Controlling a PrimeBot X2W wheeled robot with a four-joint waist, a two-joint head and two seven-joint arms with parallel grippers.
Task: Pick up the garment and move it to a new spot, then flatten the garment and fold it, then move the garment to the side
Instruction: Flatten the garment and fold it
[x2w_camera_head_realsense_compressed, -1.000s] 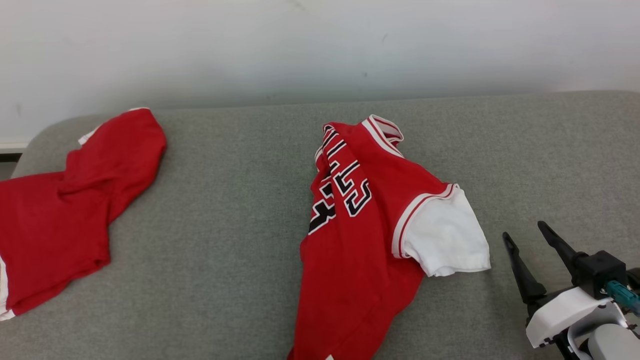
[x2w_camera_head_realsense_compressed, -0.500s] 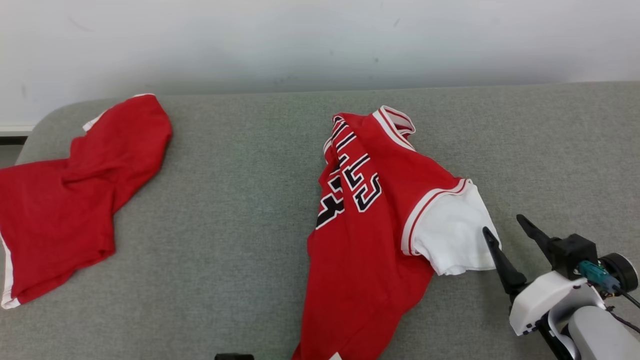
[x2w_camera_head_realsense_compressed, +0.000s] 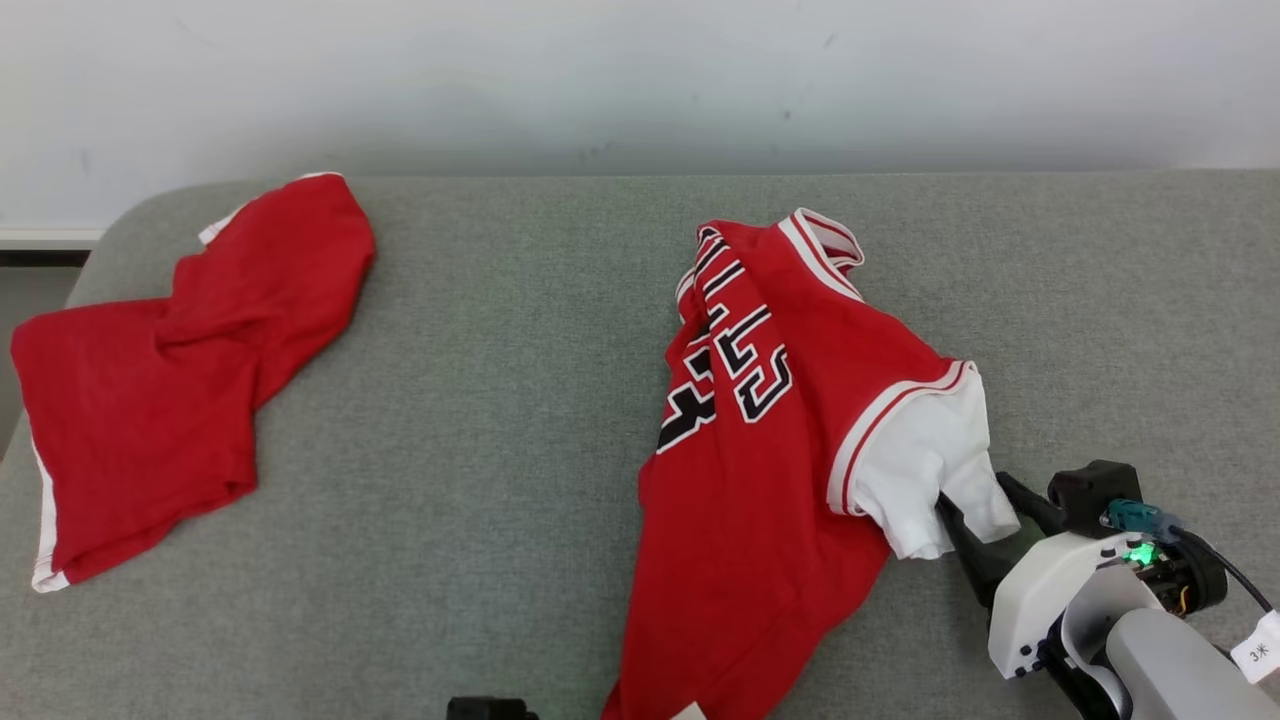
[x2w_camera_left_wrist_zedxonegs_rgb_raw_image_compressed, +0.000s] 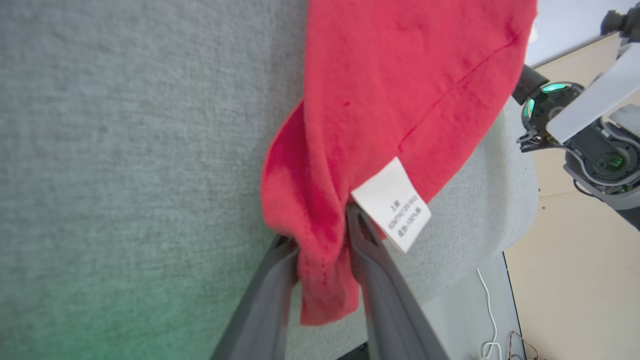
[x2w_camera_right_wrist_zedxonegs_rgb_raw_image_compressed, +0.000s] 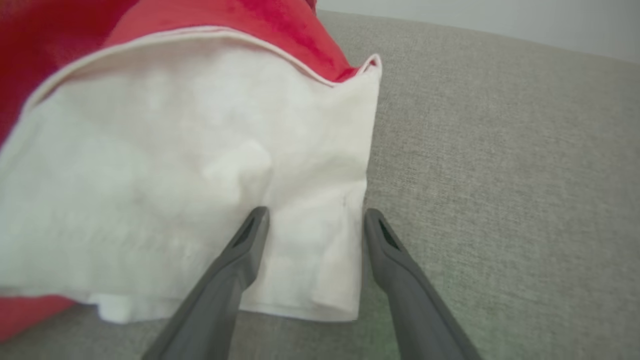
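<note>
The garment (x2w_camera_head_realsense_compressed: 770, 450), a red jersey with black and white lettering and a white sleeve (x2w_camera_head_realsense_compressed: 930, 470), lies crumpled on the grey cushion (x2w_camera_head_realsense_compressed: 500, 400). My right gripper (x2w_camera_head_realsense_compressed: 985, 505) is at the sleeve's lower edge. In the right wrist view it (x2w_camera_right_wrist_zedxonegs_rgb_raw_image_compressed: 314, 215) stands open, its fingers either side of the sleeve's corner (x2w_camera_right_wrist_zedxonegs_rgb_raw_image_compressed: 320, 260). In the left wrist view my left gripper (x2w_camera_left_wrist_zedxonegs_rgb_raw_image_compressed: 322, 227) is closing on a bunched fold of the red hem (x2w_camera_left_wrist_zedxonegs_rgb_raw_image_compressed: 325, 280), beside a white care label (x2w_camera_left_wrist_zedxonegs_rgb_raw_image_compressed: 392, 205), near the cushion's front edge.
A second red garment (x2w_camera_head_realsense_compressed: 190, 370) with white trim lies at the cushion's left end. A white wall (x2w_camera_head_realsense_compressed: 640, 80) runs behind the cushion. Bare grey fabric lies between the two garments. The left wrist view shows floor and a cable (x2w_camera_left_wrist_zedxonegs_rgb_raw_image_compressed: 487, 310) below the cushion's edge.
The head camera has shifted, sliding the whole picture rightward. My right gripper has moved down and left until its open fingers meet the white sleeve. A dark part has come in at the bottom edge.
</note>
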